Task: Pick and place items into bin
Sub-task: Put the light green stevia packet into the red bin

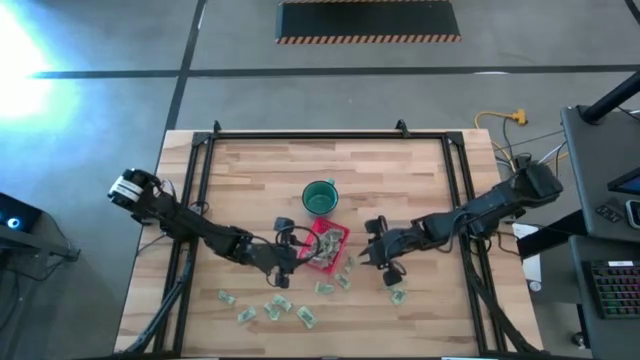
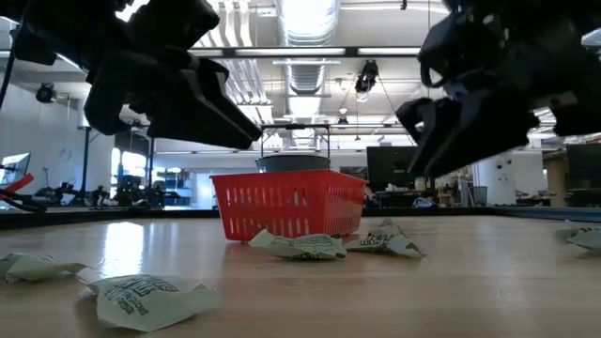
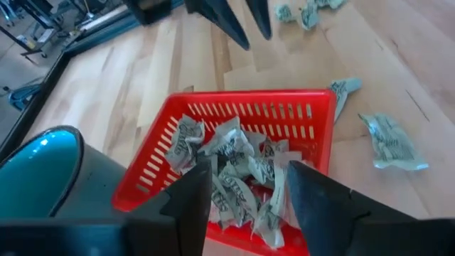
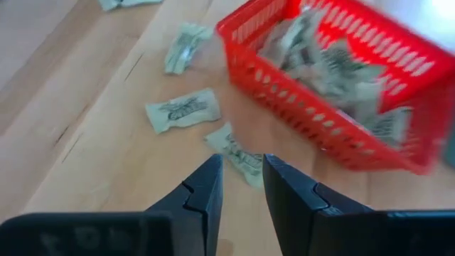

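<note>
From above, my left gripper hangs at the red bin, right gripper just beside loose items on the table. Table level: crinkly packets, probably featherlight and slippery, so I'd pinch mid-wrapper. Left wrist: fingers spread, empty, over the pale green-and-white pile. Right wrist: fingers slightly parted, nothing held, above one packet.

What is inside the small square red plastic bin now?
The red plastic bin holds a heap of pale green-and-white wrapped pieces. They cover its floor, so lower pieces cannot be counted.
</note>
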{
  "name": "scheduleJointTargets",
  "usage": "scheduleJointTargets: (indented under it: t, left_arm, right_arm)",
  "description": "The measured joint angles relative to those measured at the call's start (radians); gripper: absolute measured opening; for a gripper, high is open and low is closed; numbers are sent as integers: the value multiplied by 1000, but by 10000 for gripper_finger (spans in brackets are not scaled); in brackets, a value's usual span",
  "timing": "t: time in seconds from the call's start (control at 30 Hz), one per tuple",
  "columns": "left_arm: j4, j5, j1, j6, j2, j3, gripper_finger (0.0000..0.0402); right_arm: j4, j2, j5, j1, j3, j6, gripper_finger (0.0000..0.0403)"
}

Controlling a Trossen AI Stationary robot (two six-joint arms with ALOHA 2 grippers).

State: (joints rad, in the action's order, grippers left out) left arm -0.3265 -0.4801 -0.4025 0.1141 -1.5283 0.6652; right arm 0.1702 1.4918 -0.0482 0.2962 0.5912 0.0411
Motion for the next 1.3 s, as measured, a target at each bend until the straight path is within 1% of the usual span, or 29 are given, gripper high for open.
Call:
scheduleJointTargets:
  t: [0.17, 0.3, 0.57, 0.77, 0.9, 1.13, 1.3]
  left_arm:
    - [2, 0, -5, -2, 9, 0, 169]
    - [4, 0, -10, -3, 13, 0, 169]
    - [5, 0, -12, -5, 23, -2, 169]
    - [5, 3, -12, -6, 23, -4, 169]
    - [6, 4, -13, -6, 24, -4, 169]
    - [6, 5, -13, -6, 24, -4, 169]
    - [6, 6, -13, -6, 24, -4, 169]
  right_arm:
    - [60, 96, 3, 0, 7, 63, 92]
    - [80, 139, 4, 0, 26, 120, 89]
    - [95, 148, 4, 0, 42, 129, 95]
    - [171, 201, 4, 0, 43, 177, 94]
    - [176, 228, 0, -3, 41, 198, 91]
    - [179, 224, -4, -8, 42, 195, 97]
    - [177, 243, -6, -30, 42, 156, 95]
